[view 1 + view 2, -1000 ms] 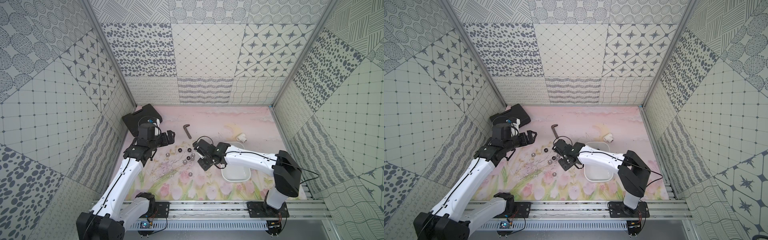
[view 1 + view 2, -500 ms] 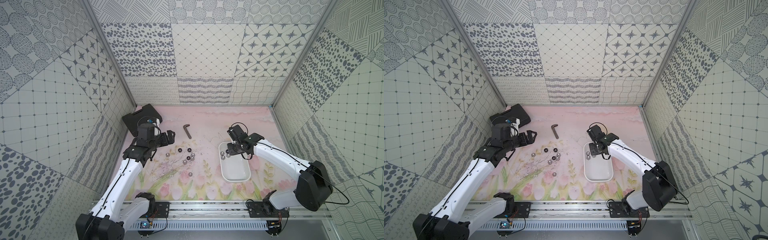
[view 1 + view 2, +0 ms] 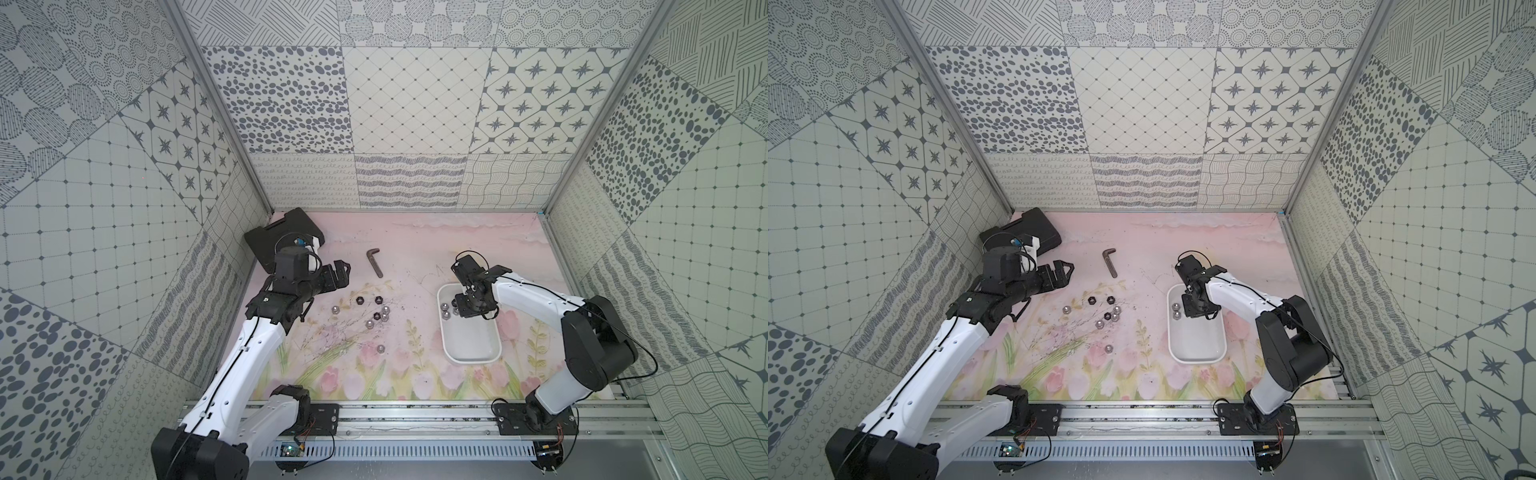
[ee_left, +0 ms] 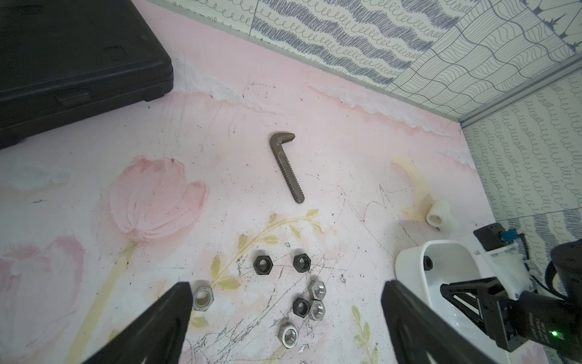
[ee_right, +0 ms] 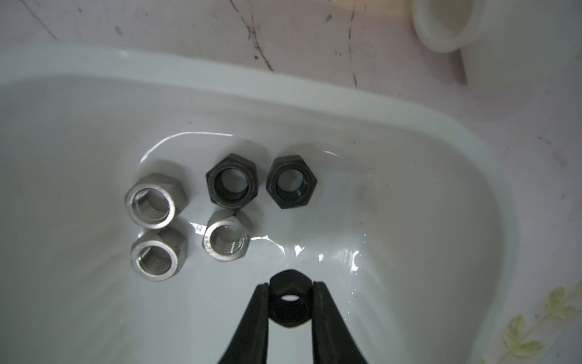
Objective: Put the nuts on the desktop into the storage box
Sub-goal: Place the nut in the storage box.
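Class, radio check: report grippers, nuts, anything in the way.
Right gripper shut on black nut over box. Left gripper open. Eight nuts on desktop, five in box. Path clear.

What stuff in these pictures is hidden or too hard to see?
- Top views: the black nut in the right claw is hidden under the claw's body.
- Top views: the pipe elbow is hidden behind the right arm.
- Left wrist view: the black case runs off the edge.
- Right wrist view: the storage box runs off the edges.
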`<state>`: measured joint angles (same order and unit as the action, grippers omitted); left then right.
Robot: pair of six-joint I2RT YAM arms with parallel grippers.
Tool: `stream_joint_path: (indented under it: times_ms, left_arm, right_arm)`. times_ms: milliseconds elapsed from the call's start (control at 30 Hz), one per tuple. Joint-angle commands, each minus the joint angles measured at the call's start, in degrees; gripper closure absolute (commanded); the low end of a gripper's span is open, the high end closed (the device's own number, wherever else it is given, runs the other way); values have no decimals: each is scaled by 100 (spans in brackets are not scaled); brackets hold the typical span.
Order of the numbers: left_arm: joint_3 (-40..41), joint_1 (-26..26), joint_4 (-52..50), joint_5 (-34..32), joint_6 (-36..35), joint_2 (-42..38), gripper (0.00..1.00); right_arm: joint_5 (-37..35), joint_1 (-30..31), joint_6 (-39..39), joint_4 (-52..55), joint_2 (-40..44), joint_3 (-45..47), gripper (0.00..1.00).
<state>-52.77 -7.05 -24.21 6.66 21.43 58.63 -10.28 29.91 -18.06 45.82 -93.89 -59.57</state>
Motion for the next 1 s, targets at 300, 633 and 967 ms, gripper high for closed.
stream_joint_path:
  times_ms: [300, 633, 967]
  left_arm:
    - [16, -14, 160, 28, 62, -39, 1]
    - [48, -7, 177, 20, 56, -55, 1]
    - [55, -16, 164, 34, 74, -14, 1]
  right_arm:
    - [97, -81, -8, -425, -598, -411, 78]
    - [18, -63, 18, -465, -483, -529, 60]
    - [463, 1577, 259, -654, 95, -1090, 59]
